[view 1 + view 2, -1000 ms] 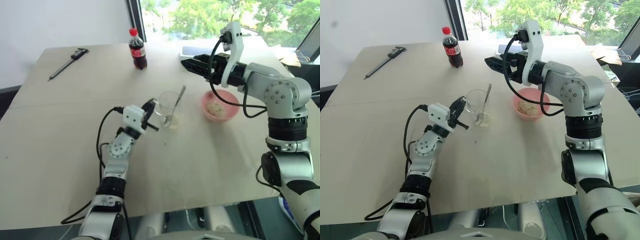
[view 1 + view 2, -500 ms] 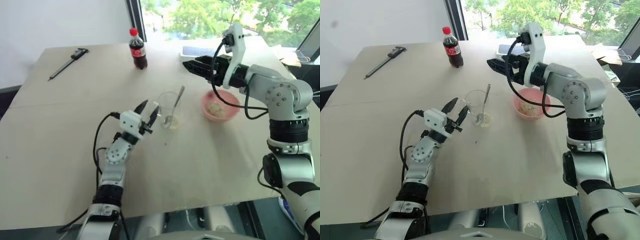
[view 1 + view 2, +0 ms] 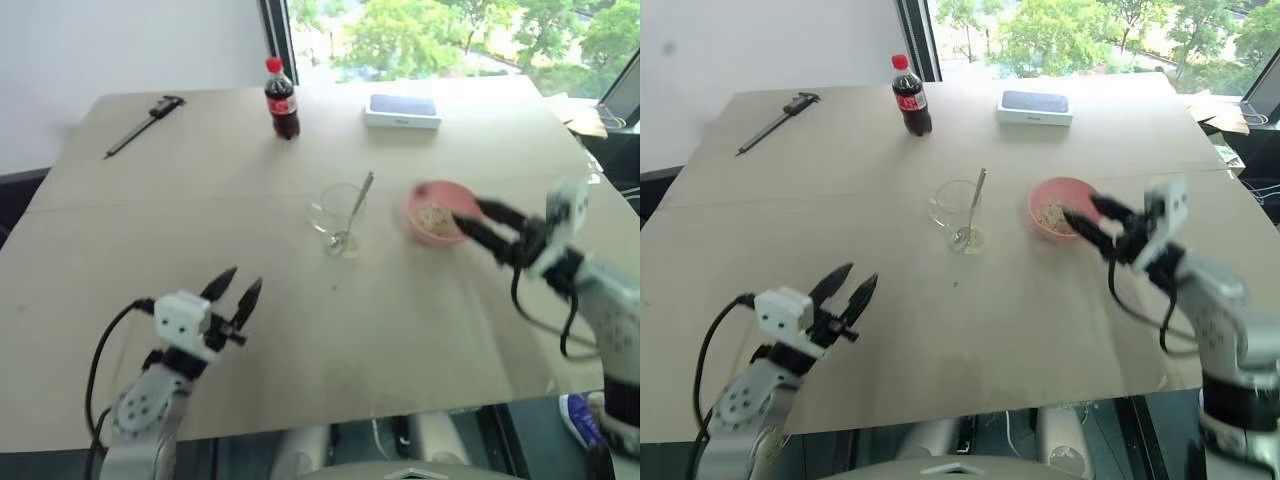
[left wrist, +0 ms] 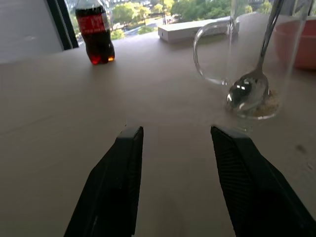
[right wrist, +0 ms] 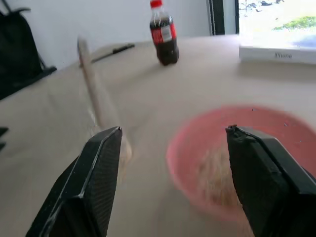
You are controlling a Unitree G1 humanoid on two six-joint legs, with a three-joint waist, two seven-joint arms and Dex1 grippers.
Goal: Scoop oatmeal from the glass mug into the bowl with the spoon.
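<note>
The glass mug stands mid-table with the silver spoon leaning inside it, its bowl resting on a thin pale residue of oatmeal at the bottom. To its right sits the pink bowl, with oatmeal in it. My left gripper is open and empty near the table's front edge, well short of the mug and pointing toward it. My right gripper is open and empty, its fingertips at the bowl's right rim, pointing left over it.
A cola bottle with a red cap and a white phone box stand at the back of the table. A dark caliper lies at the back left.
My left gripper opened, let go of the mug and drew back to the table's front edge. My right gripper dropped from above the bowl to its right side, uncovering the white box.
</note>
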